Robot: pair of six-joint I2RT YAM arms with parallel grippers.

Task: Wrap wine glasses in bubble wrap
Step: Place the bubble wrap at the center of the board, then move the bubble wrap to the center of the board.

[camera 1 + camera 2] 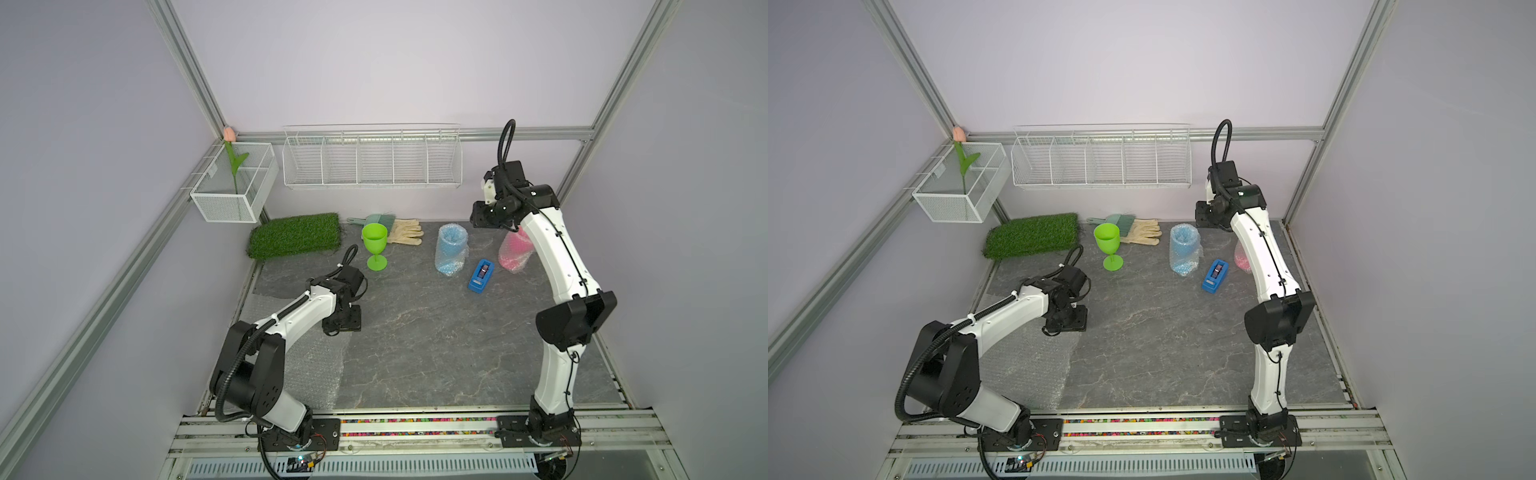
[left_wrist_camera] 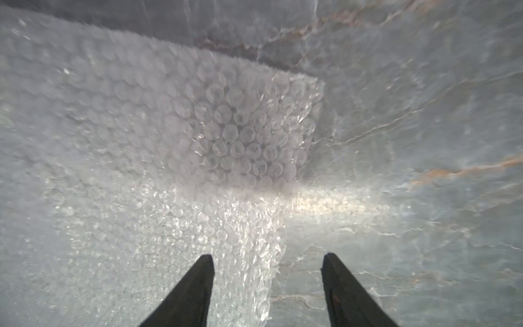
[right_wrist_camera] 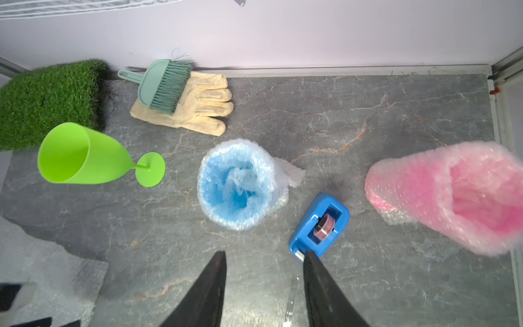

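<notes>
Lime green goblet [image 1: 375,245]: bare, upright, beside turf mat [image 1: 295,235].
Sky blue goblet [image 1: 451,249] and hot pink goblet [image 1: 513,254]: standing, each sheathed in bubble wrap.
Spare bubble wrap sheet [image 1: 309,368]: flat on surface [image 1: 436,332].
Left end effector [image 2: 267,256]: jaws parted, straddling the sheet's edge, gripping nothing.
Right end effector [image 3: 264,253]: jaws parted, empty, raised.

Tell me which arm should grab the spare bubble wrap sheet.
Left. The left pincer hangs open just over the edge of the bubble wrap sheet, with the green glass nearer it. The right pincer sits high across the table, near the pink wrapped glass.
</notes>
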